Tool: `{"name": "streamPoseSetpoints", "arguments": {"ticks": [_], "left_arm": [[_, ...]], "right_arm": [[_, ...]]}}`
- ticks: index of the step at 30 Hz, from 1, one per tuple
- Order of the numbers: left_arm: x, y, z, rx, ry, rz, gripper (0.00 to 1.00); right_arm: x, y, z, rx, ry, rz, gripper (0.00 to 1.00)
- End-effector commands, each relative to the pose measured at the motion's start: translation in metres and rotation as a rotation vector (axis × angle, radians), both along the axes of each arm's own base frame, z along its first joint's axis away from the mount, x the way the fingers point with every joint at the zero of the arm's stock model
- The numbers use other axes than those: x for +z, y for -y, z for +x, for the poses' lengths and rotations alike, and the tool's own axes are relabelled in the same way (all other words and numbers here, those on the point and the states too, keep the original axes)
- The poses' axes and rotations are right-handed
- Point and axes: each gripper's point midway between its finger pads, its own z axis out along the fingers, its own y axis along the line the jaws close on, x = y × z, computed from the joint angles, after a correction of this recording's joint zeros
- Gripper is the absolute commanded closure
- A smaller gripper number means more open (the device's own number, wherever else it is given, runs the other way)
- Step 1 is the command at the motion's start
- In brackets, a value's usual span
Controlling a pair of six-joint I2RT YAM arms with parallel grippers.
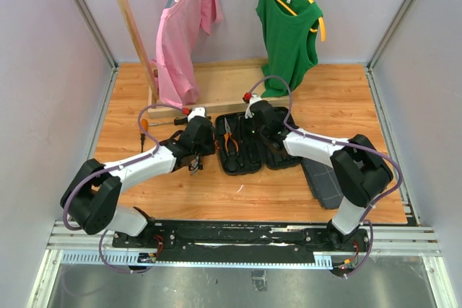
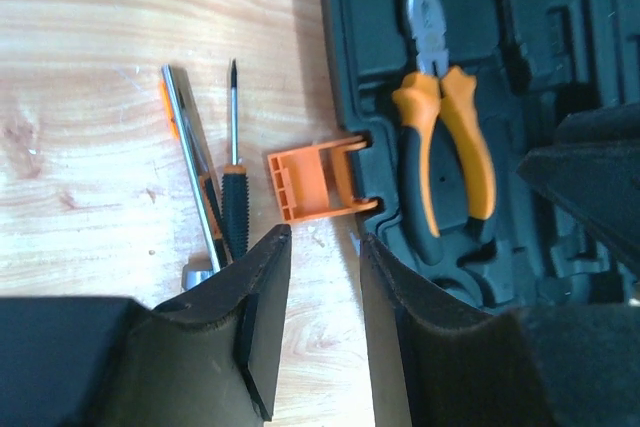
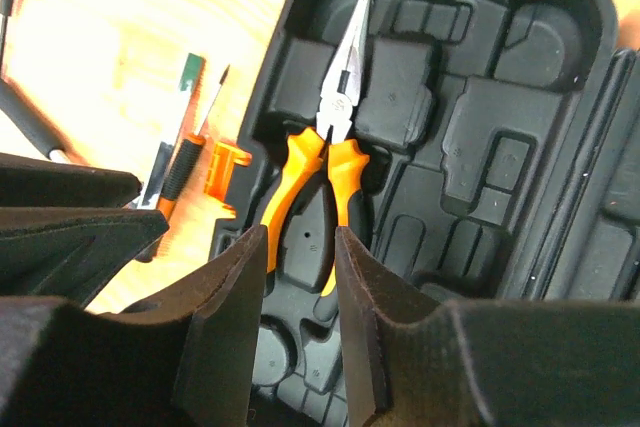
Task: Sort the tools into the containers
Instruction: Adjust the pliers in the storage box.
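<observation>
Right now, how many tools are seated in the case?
1: the orange-handled pliers, in a moulded slot in the case's left half. Other visible slots look empty, but the right arm covers part of the case, so more may be hidden.

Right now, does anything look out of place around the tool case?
Nothing damaged. A small screwdriver and a silver tool lie on the table beside the orange latch of the case, unsorted; the orange-handled pliers lie inside it.

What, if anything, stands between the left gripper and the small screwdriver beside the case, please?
Nothing visible: the screwdriver lies on the bare table just ahead of the open left gripper, the orange latch off to one side.
</observation>
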Motion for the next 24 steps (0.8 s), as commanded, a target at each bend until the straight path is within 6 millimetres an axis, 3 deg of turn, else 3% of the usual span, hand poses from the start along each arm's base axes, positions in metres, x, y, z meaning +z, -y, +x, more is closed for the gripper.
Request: {"name": "streamPoseSetpoints", "arguments": {"ticks": [1,7,18,24], "left_arm": [[0.036,0.007,0.014,0.003,0.07,-0.011,0.61],[0.043,0.026,0.028,-0.025,0.056,-0.015,0.61],[0.012,0.054,0.038,-0.068,-0.015,0.031,0.71],[0.003,0.057,0.041,-0.073,-0.024,0.058,0.74]], "right_arm": [[0.011,0.003,-0.006,0.013,0.035,-0.004,0.65],[0.002,0.014,-0.007,-0.031,-0.025,0.002,0.66],[-0.011,0.013,-0.018,0.006,-0.109,0.032,0.68],[-0.017,0.011,-0.014,0.004,-0.124,0.034,0.72]]}}
